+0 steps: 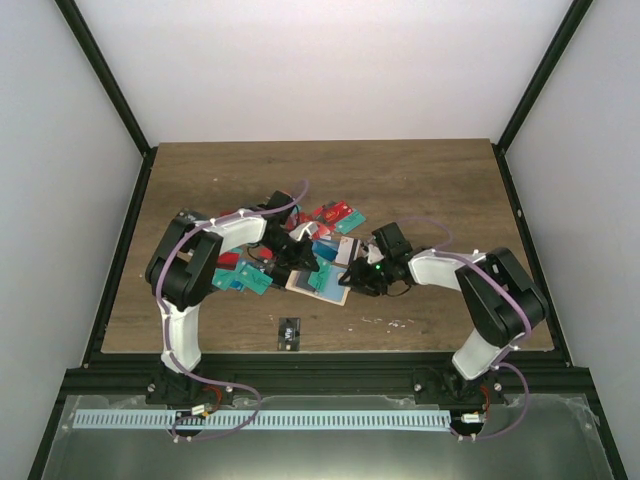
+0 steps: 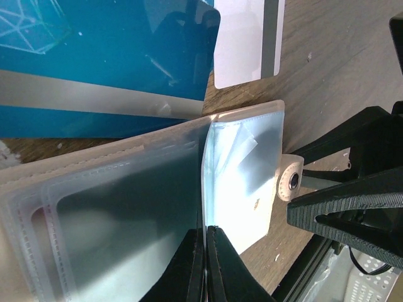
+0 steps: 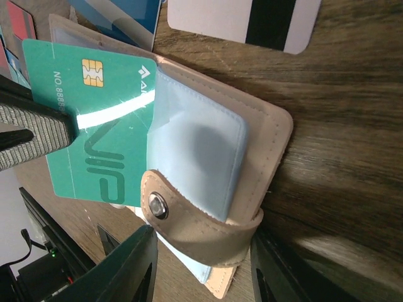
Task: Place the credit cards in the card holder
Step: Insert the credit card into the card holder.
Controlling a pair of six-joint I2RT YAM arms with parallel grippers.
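Observation:
The tan card holder lies open at the table's middle. Its clear sleeves show in the left wrist view. In the right wrist view its snap tab curls round its near edge. My left gripper is shut on a teal credit card, seen edge-on between its tips; one end of the card sits under a clear sleeve. My right gripper is part open around the holder's near end, a finger on each side. It also shows in the top view.
Loose cards lie around the holder: a white card with a black stripe, a blue card, red ones behind, teal ones to the left. A small black object lies by the front edge.

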